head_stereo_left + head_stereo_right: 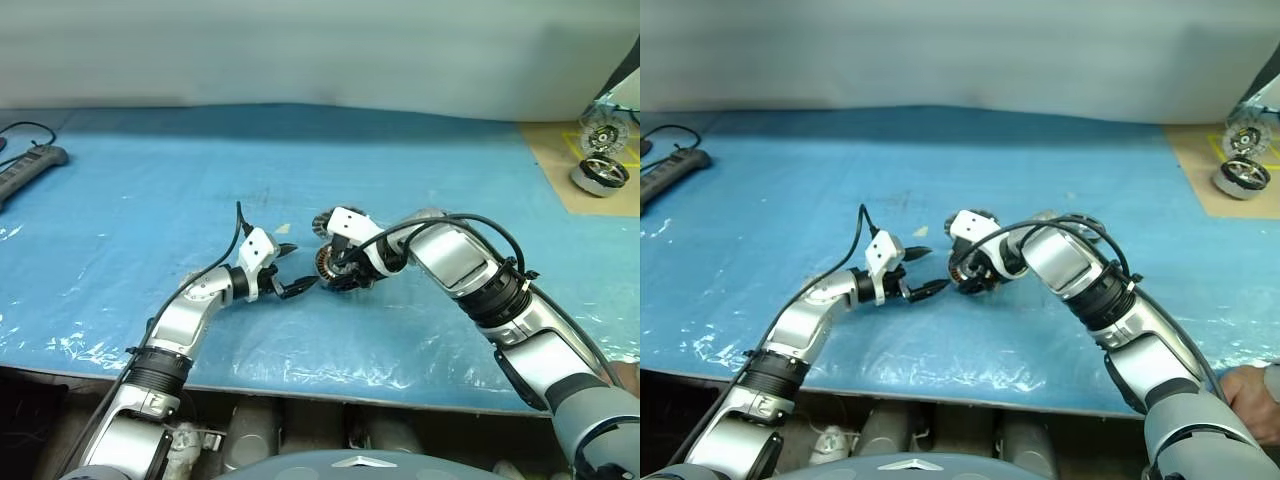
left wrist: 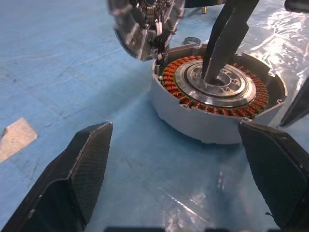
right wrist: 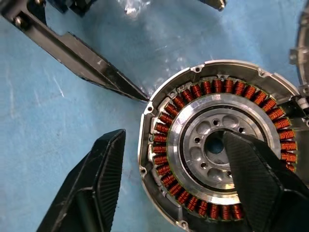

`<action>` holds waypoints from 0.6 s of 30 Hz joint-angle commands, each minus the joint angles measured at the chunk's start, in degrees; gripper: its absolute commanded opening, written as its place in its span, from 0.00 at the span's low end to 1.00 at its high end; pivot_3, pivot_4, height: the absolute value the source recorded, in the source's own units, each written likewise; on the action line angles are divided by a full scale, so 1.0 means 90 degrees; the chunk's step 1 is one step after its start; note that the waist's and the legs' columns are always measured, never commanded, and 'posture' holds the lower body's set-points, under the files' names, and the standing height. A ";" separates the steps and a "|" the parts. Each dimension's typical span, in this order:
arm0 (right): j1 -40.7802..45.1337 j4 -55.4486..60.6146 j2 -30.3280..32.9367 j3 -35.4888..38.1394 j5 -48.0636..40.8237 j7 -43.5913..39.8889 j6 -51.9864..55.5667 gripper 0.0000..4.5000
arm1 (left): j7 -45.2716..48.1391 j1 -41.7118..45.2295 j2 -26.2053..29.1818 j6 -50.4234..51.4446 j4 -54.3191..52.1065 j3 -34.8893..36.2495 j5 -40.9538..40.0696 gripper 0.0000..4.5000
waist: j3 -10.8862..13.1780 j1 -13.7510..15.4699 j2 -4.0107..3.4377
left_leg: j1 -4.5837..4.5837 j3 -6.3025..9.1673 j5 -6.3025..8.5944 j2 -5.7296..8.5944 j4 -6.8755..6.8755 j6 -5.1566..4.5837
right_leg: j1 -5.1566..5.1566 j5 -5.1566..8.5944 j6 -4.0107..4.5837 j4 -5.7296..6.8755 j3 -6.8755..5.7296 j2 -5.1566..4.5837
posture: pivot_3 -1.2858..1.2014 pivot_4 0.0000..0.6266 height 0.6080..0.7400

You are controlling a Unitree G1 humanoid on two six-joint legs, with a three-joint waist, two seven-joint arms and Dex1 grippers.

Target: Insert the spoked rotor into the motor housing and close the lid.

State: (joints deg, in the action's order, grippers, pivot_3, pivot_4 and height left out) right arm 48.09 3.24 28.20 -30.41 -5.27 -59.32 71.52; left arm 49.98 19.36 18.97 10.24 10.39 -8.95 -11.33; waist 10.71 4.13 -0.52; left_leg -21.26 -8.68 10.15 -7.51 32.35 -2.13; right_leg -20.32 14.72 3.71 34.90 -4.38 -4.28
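The right end effector [image 3: 169,188] was spread over the motor housing [image 3: 193,111], 1 finger [image 3: 256,179] on the silver hub and the other finger outside the grey rim. It pinched nothing. The left end effector [image 2: 178,179] stood wide apart just beside the housing, holding nothing, 1 fingertip at the rim. The housing lay near the middle of the blue surface [image 1: 150,180], copper windings facing up. A round ribbed disc, seemingly the lid [image 2: 142,24], leaned tilted against the housing's far side.
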 commanded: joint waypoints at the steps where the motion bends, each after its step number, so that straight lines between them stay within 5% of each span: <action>1: 0.0085 -0.0010 0.0159 0.0521 -0.0517 -0.0051 0.0450 0.72 | -0.0005 0.0011 -0.0019 -0.0035 -0.0264 0.0052 -0.0097 1.00 | 0.0000 0.0020 0.0000 | -0.0009 0.0000 0.0002 0.0001 -0.0007 -0.0003 | -0.0009 -0.0001 0.0002 0.0001 -0.0002 0.0000 | 0.52 0.24 1.00; 9: -0.0080 0.1308 0.0505 0.1464 -0.1872 -0.0201 0.1000 0.72 | -0.0012 0.0069 -0.0087 -0.0077 -0.0173 0.0026 -0.0081 1.00 | 0.0000 -0.0009 -0.0001 | -0.0265 0.0001 -0.0014 -0.0014 0.0048 -0.0029 | -0.0264 -0.0014 -0.0010 0.0092 -0.0016 0.0008 | 0.52 0.24 1.00; 14: -0.0447 0.1952 0.0872 0.2079 -0.2482 -0.0163 0.0897 0.72 | 0.0019 0.0136 -0.0110 -0.0111 -0.0089 0.0026 -0.0068 1.00 | 0.0001 0.0009 -0.0003 | -0.0263 0.0001 0.0001 -0.0022 0.0055 -0.0055 | -0.0260 0.0003 0.0019 0.0096 -0.0024 0.0008 | 0.52 0.24 1.00; 18: -0.1803 0.2269 0.1854 0.2282 -0.1899 0.0227 -0.0651 0.72 | 0.0045 0.0138 -0.0093 -0.0094 -0.0163 0.0069 -0.0116 1.00 | 0.0002 0.0151 -0.0002 | -0.0191 0.0000 0.0013 -0.0022 0.0061 -0.0031 | -0.0173 0.0003 0.0016 0.0059 -0.0021 0.0007 | 0.52 0.24 1.00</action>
State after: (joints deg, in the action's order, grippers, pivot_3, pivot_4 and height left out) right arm 35.04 21.60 43.45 -12.71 -24.13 -58.92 71.75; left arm 49.97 20.24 18.04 9.94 10.69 -9.00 -11.42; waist 10.73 5.49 -0.54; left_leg -22.93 -8.68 10.27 -7.70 32.90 -2.41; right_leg -21.77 14.73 3.82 35.40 -4.56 -4.22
